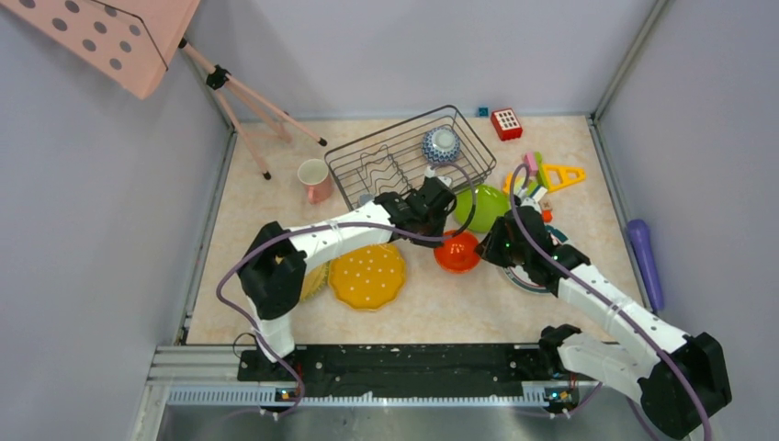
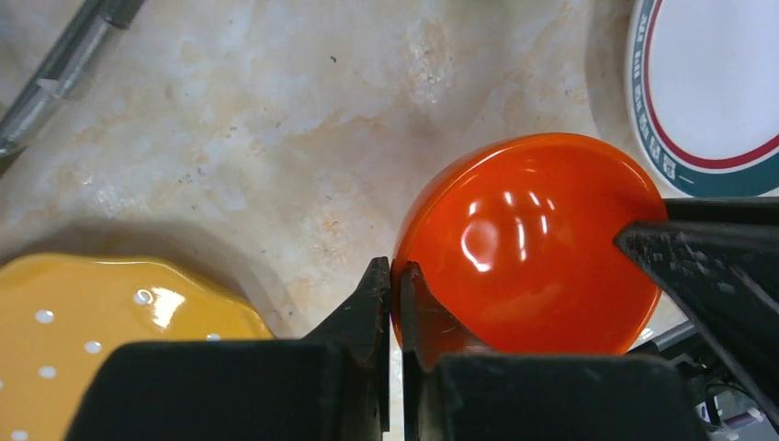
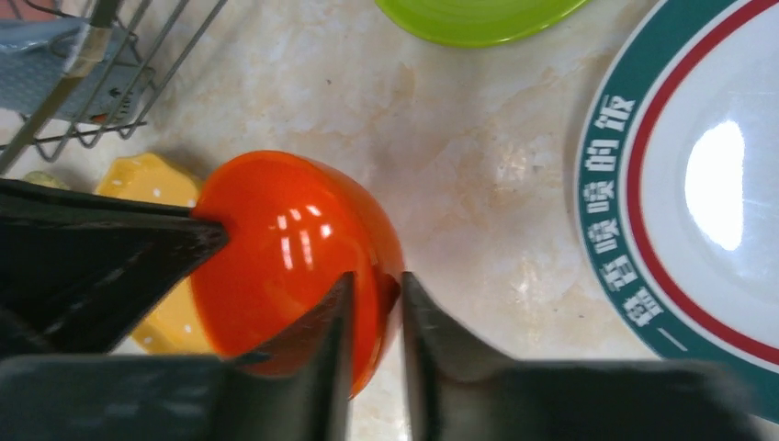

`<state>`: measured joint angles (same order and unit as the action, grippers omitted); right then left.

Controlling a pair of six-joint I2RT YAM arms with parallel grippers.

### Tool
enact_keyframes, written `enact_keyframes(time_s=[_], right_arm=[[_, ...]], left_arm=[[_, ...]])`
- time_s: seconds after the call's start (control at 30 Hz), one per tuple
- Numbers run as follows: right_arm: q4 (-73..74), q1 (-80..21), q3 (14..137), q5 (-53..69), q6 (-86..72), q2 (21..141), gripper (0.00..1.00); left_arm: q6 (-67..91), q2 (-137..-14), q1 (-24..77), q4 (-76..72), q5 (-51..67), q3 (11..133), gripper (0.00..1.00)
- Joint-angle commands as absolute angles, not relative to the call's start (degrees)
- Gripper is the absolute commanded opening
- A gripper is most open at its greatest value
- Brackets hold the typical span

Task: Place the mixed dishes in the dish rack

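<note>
Orange-red bowl [image 1: 457, 251]: middle of the tabletop [image 1: 266, 211], just right of the yellow scalloped plate [image 1: 367, 276], on the near side of the lime green plate [image 1: 482, 207] and of the dish rack [image 1: 390, 129]. I cannot tell whether it rests on the surface or hangs just clear.

Left gripper [image 2: 395, 274]: jaws pinched together on the bowl's left rim, with the thin wall between them.

Right gripper [image 3: 377, 285]: jaws a little apart, straddling the opposite rim. Clamping or loose, cannot tell. The white green-rimmed plate [image 3: 606, 211] lies just right of it.

Handling (judgement): glazed and rigid, probably light, breakable. The gloss suggests it is slippery. A rim pinch is the only purchase. Held from one side it will tend to pivot, so carry it low and slowly and avoid knocking the rack.
</note>
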<state>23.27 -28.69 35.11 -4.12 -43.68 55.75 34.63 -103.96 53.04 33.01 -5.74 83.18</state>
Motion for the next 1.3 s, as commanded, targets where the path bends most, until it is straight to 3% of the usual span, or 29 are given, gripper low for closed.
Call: enact_keyframes(time_s=[0.0,0.07,0.1,0.13,0.5,0.73,0.97,1.27], right_arm=[[21.60,-28.39,38.41,-2.96,-42.98,53.68,0.32],[22.83,-28.39,39.05,-3.18,-42.01,53.09,0.63],[24.39,-28.39,39.74,-3.73,-41.64,52.70,0.89],[25.98,-28.39,40.43,-4.22,-41.22,52.23,0.98],[17.37,-28.17,35.99,6.81,-44.94,34.43,0.99],[9.07,-28.13,35.28,17.07,-53.78,33.02,0.99],[16.23,-28.12,37.08,11.33,-55.97,33.48,0.99],[4.86,-28.13,29.84,14.64,-64.45,30.44,0.94]], left_arm=[[35.42,-104.93,52.69,32.77,-3.94,85.67,0.00],[35.83,-104.00,52.33,32.70,-3.89,85.30,0.00],[35.92,-103.28,51.86,32.20,-3.08,84.78,0.00],[35.94,-102.46,51.05,31.18,-1.32,83.92,0.00],[48.53,-86.34,40.46,1.10,29.29,62.10,0.00],[50.28,-82.23,40.31,0.45,31.85,62.26,0.00],[50.76,-79.52,40.29,1.28,29.15,62.15,0.00],[52.10,-80.36,40.25,0.51,30.64,63.06,0.00]])
